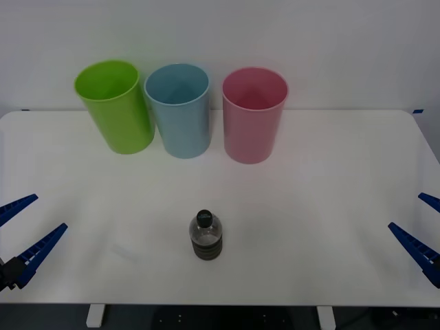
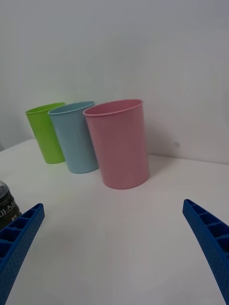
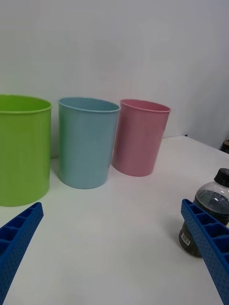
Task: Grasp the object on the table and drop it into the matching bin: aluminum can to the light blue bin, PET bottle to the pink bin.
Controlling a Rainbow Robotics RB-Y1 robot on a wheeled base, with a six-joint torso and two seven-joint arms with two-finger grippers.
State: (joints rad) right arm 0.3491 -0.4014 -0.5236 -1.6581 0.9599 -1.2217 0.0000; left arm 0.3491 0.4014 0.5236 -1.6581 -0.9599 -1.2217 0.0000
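The PET bottle (image 1: 206, 237), small and clear with a black cap and a dark lower band, stands upright near the front middle of the white table (image 1: 330, 206). Behind it, the pink bin (image 1: 253, 117) stands right of the light blue bin (image 1: 180, 113). My left gripper (image 1: 49, 212) is open at the table's left edge, far from the bottle. At the right edge my right gripper (image 1: 405, 211) is also open and holds nothing. In the left wrist view, the bottle (image 3: 212, 198) sits partly behind one finger of the open gripper (image 3: 111, 205). In the right wrist view, the bottle (image 2: 7, 200) shows beside the open gripper (image 2: 113, 205), with the pink bin (image 2: 119, 143) ahead.
A lime green bin (image 1: 115, 106) stands left of the light blue one, so the three bins form a row along the table's back edge before a white wall. Bare tabletop lies between the bottle and the bins, and on either side of the bottle.
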